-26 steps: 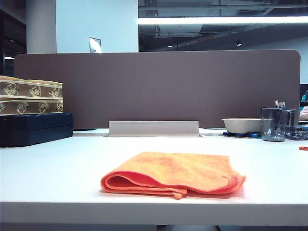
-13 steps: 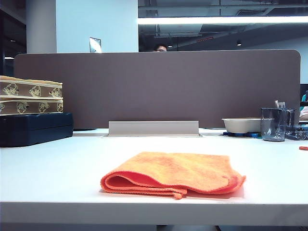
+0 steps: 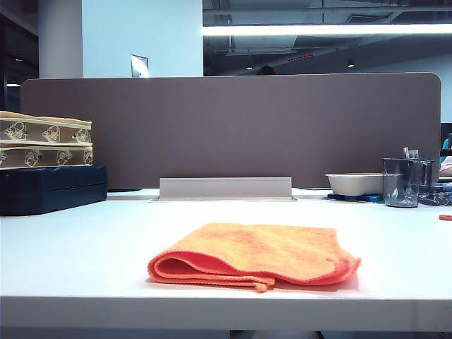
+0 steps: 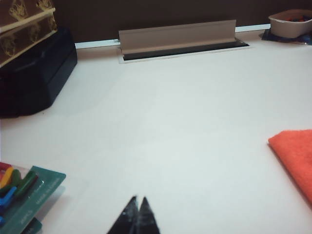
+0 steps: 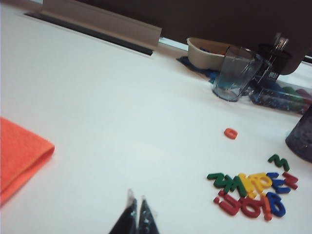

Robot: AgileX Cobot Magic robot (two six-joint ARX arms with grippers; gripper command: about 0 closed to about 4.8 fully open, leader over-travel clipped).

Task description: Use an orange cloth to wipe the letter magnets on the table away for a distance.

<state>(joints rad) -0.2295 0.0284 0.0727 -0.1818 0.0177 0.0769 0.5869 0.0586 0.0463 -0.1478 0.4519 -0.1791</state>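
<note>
**Held well up, both claws closed over a bare stretch of table**

Hovering well above the table (image 4: 161,126), the left gripper (image 4: 137,201) shows only its two dark fingertips, pressed together to a point with nothing between them. It looks level across the pale top toward the brown partition. Beside it, at the near edge of the left wrist view, lies a green card pack (image 4: 29,195) of coloured pieces, and off to the other side a corner of the orange cloth (image 4: 295,156) lies flat on the surface, apart from the fingertips.

The right gripper (image 5: 137,200) is in a similar pose, its tips together and empty, tilted slightly so the desk slopes across the right wrist view. An edge of the cloth shows to one side of it. On the other side, near but not touching it, the letter magnets (image 5: 251,190) lie bunched in red, yellow, green and blue, with a green letter a little apart and a single orange ring (image 5: 230,133) farther out.

From the exterior view neither arm can be seen. The orange cloth lies folded near the front edge of the table, its hem toward the camera. Behind it stand a grey cable-slot flap (image 3: 225,188) at centre, a dark blue case (image 3: 51,188) with patterned boxes (image 3: 44,140) stacked on it at left, and a white bowl (image 3: 353,183) and a clear cup (image 3: 402,182) at right, all before the partition (image 3: 233,127).
</note>
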